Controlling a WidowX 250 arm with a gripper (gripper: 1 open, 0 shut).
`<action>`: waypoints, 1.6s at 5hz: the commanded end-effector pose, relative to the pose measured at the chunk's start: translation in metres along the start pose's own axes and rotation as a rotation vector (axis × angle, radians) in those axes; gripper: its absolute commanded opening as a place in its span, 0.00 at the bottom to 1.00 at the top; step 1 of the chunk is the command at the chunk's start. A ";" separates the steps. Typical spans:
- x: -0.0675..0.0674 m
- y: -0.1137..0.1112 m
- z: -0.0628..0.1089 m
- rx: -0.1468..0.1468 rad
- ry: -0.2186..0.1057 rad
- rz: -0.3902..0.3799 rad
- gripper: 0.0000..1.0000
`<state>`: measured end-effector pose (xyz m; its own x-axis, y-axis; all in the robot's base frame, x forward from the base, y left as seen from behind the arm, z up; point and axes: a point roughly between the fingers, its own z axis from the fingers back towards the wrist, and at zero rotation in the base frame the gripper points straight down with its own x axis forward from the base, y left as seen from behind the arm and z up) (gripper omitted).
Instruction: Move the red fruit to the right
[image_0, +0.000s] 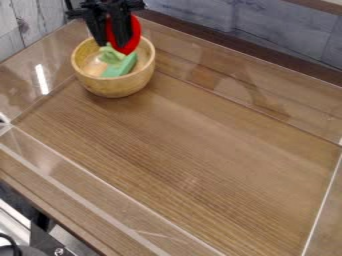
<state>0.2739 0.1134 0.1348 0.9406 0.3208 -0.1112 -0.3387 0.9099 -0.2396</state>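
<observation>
At the back left of the wooden table, my black gripper (119, 30) hangs over the wooden bowl (96, 85). It is shut on the red fruit (127, 42), a small glossy red piece that dangles between the fingers just above the bowl's far rim. Inside the bowl lies a green block-shaped item (122, 66), partly hidden by the fruit and the fingers. The fruit's leafy end cannot be made out clearly against the bowl's contents.
Clear plastic walls (254, 90) ring the tabletop (201, 150), with a low one along the front and left. A grey plank wall stands behind the table at the back right.
</observation>
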 end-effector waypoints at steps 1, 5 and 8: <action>0.002 -0.007 0.021 -0.006 -0.090 0.012 0.00; -0.028 -0.040 0.004 -0.080 -0.111 -0.010 0.00; -0.058 -0.062 -0.009 -0.085 -0.059 -0.271 0.00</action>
<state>0.2357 0.0327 0.1351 0.9958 0.0855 -0.0323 -0.0914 0.9333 -0.3473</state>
